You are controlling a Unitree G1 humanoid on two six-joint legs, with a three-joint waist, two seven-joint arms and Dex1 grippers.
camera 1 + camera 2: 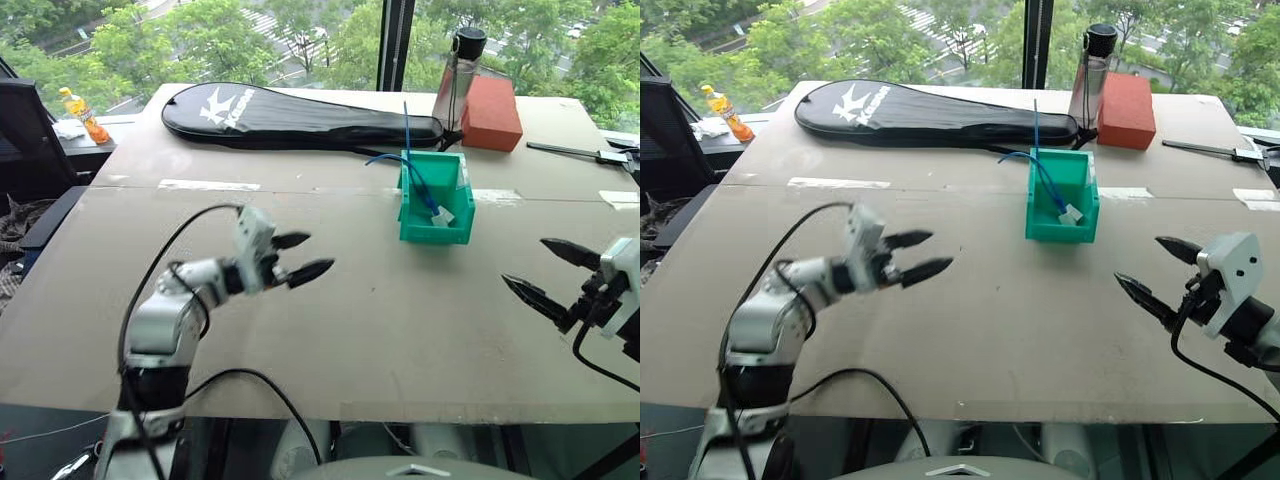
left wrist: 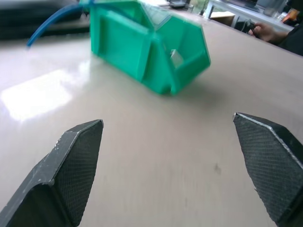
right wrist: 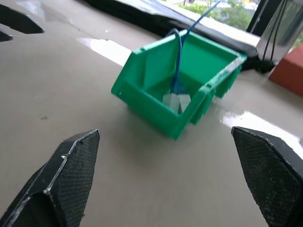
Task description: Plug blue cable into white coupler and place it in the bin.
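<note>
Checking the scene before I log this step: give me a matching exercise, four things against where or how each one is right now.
Things:
1. thin bright blue cable
2. small teal-green plastic bin
3. red-brown brick-like block
4. left gripper

Places or states:
A. open, empty, above the table
B. far edge of the table, beside a bottle
C. one end down in the bin, the rest sticking out over its back wall
D. middle of the table, between the two grippers and farther off

Pairs: 1-C, 2-D, 3-B, 4-A
</note>
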